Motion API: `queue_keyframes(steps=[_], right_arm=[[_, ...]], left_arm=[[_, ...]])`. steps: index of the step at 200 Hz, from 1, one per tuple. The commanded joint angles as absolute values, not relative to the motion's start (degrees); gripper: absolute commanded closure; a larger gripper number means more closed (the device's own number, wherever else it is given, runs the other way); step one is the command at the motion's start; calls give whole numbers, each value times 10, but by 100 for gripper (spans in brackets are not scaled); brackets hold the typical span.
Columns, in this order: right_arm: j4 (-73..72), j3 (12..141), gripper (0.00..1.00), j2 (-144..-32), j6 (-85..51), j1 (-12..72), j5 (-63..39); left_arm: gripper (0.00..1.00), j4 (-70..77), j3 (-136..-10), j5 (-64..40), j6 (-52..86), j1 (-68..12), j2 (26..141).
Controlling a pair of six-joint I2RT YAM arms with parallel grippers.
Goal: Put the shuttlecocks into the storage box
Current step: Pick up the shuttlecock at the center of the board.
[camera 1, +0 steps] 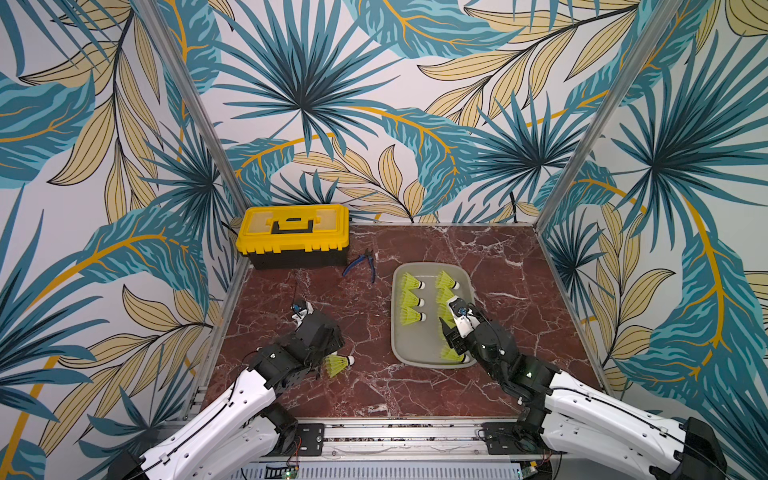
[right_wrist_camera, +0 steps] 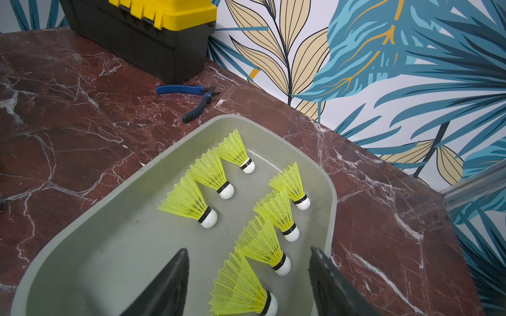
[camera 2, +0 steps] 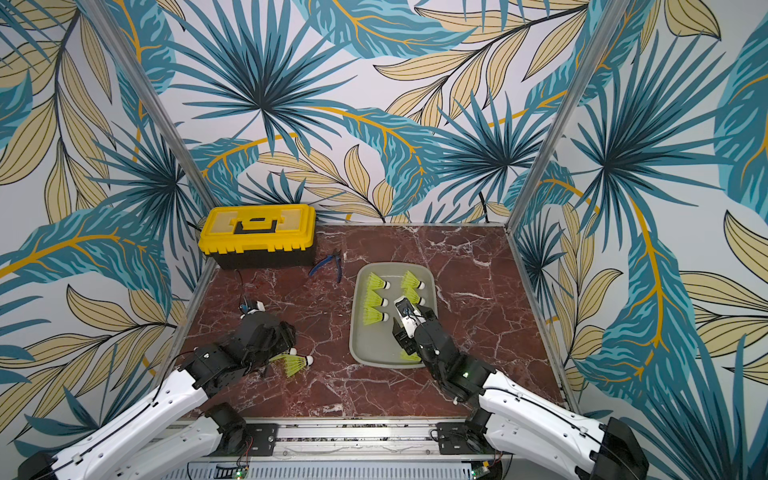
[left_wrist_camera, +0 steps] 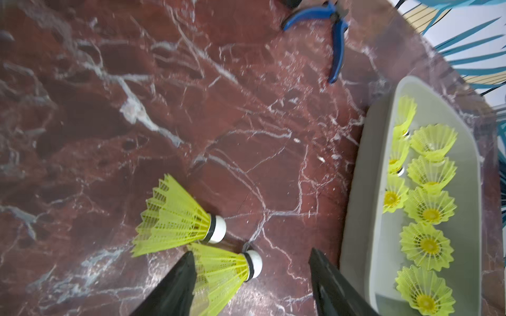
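The grey storage box [camera 1: 415, 345] lies right of the table's middle and holds several yellow-green shuttlecocks [right_wrist_camera: 189, 202] lying in two rows. My right gripper [right_wrist_camera: 249, 249] hangs open over the box's near end. One shuttlecock [right_wrist_camera: 241, 287] lies loose on the box floor between its fingers. Two more shuttlecocks [left_wrist_camera: 175, 216] [left_wrist_camera: 221, 270] lie side by side on the marble left of the box [left_wrist_camera: 356, 219]. My left gripper [left_wrist_camera: 251, 252] is open above the pair. In a top view this pair [camera 2: 297, 363] shows just beside the left wrist.
A yellow-lidded black toolbox [camera 1: 293, 235] stands at the back left. Blue pliers [camera 1: 361, 264] lie between it and the box. Patterned walls and metal posts close in the red marble table [camera 1: 374, 390] on three sides.
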State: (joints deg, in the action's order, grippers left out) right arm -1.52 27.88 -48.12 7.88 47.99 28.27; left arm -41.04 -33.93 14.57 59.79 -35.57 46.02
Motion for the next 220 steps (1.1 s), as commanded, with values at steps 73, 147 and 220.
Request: queue_keyframes(steps=[73, 147, 220], right_arm=[[-25, 270, 30, -482, 65, 479, 277], [-24, 274, 30, -486, 65, 479, 276], [-24, 279, 30, -490, 69, 479, 271]], left_arm=[[40, -369, -261, 80, 654, -352, 455], [73, -330, -237, 69, 656, -352, 455], [100, -263, -245, 38, 630, -352, 454]])
